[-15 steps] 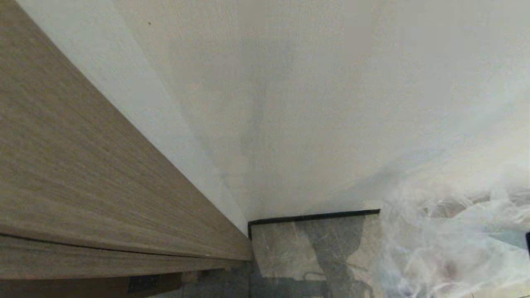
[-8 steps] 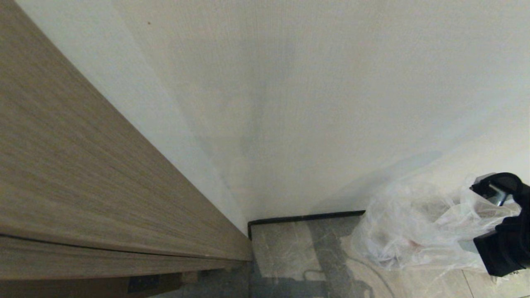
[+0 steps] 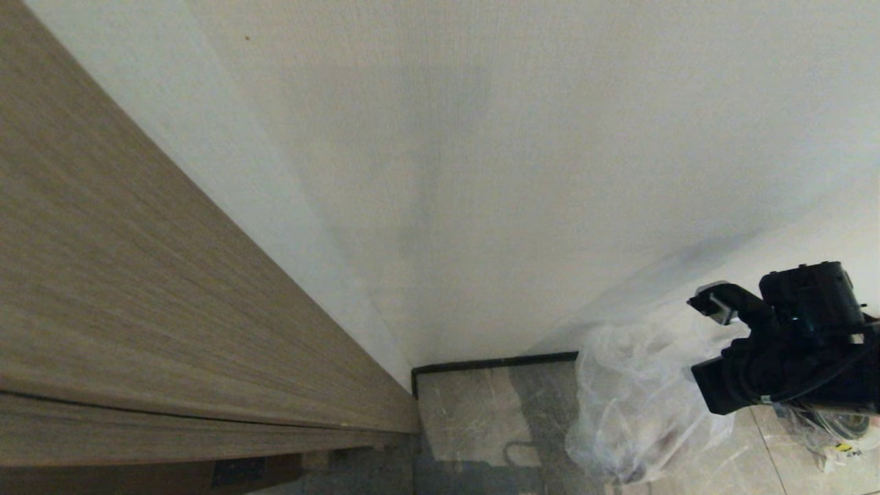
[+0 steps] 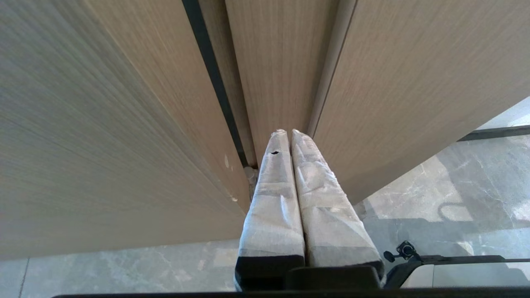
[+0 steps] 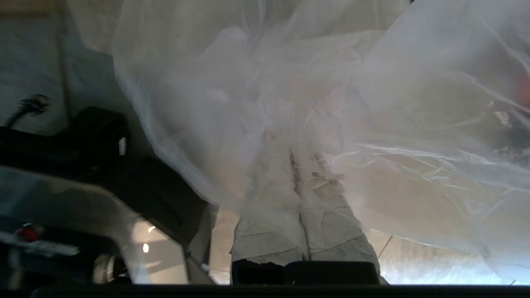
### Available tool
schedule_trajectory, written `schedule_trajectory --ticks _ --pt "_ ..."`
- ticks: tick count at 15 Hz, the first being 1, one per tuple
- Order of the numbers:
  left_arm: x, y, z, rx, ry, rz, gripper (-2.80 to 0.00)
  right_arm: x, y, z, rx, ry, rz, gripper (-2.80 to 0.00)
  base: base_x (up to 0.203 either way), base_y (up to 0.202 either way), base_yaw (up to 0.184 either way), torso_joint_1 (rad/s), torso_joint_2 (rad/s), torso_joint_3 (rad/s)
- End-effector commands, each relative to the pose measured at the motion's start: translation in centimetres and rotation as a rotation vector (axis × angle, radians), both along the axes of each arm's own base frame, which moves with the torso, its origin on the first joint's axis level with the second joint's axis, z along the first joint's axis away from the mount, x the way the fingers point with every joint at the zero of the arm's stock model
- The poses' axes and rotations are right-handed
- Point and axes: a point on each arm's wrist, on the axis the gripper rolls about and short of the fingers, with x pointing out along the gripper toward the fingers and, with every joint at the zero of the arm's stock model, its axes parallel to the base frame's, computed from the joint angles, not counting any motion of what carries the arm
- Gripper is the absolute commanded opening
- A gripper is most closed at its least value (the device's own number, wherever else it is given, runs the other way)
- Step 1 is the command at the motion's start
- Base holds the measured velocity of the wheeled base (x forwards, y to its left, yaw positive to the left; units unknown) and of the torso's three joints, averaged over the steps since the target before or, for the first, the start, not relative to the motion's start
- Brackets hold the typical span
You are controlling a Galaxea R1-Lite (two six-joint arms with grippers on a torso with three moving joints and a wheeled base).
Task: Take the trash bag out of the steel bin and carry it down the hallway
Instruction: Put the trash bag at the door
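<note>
Marble-look floor tiles (image 3: 474,419) of the hallway filled the head view's lower centre, met by a white wall (image 3: 481,172) with black baseboard (image 3: 495,362); a wood-grain panel (image 3: 137,289) ran along the left. Right arm reached in from the lower right. Right gripper (image 5: 296,165) was clenched on the trash bag (image 3: 639,405), which hung beside it above the tiles. Left gripper (image 4: 290,134) sat closed, empty, before wood panels.
</note>
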Motion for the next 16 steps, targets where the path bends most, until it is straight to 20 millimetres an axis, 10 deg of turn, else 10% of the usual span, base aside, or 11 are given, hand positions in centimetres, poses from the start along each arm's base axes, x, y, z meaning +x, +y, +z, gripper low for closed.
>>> schedule_trajectory --ticks 1,4,5,16 --pt "0.0 0.0 0.0 0.0 0.0 0.0 -2.8 1.0 0.2 -2.4 -0.016 0.06 0.008 -2.8 0.0 0.0 0.0 0.0 0.0 0.0" --pt "0.0 0.0 0.0 -0.001 0.0 0.0 -2.8 1.9 0.3 -4.4 -0.038 0.041 0.02 -2.8 0.0 0.0 0.0 0.0 0.0 0.0" --pt "0.0 0.0 0.0 -0.001 -0.001 0.001 -2.8 2.2 0.3 -4.9 -0.066 0.031 0.047 0.0 0.0 0.0 0.0 0.0 0.0 0.0" --pt "0.0 0.0 0.0 -0.001 0.0 0.0 -2.8 -0.1 0.4 -1.5 -0.068 -0.054 0.074 0.0 0.0 0.0 0.0 0.0 0.0 0.0"
